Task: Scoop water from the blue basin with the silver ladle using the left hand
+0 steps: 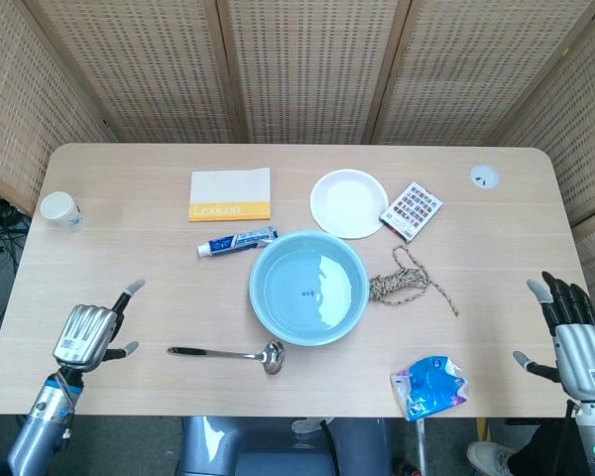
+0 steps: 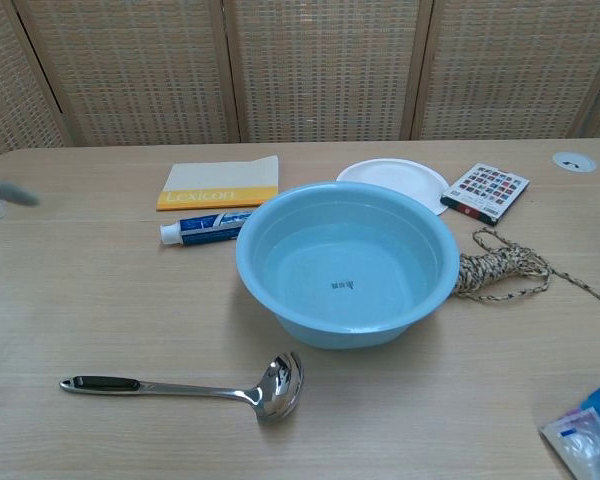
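A pale wooden table (image 1: 129, 258) stands before woven wicker screens, and near the robot lies the silver ladle (image 1: 228, 353), flat on the wood at about seven o'clock from the blue basin (image 1: 308, 288), its bowl just beside the basin's rim and its dark handle pointing to nine o'clock. The left hand (image 1: 91, 332) hovers near that handle end, released, fingers apart and holding nothing; the right hand (image 1: 575, 342) waits off the table's edge at four o'clock, likewise spread and empty. To do this step well, the left hand should probably settle over the dark grip and close squarely on it, so the bowl stays level when lifted. Nothing lies between hand and handle. A toothpaste tube (image 1: 237, 242) sits at eleven o'clock of the basin, rope (image 1: 405, 281) at three o'clock, a blue packet (image 1: 429, 386) at five o'clock, and a Lexicon book (image 1: 230, 193), white plate (image 1: 348, 203) and cup (image 1: 59, 209) farther back.
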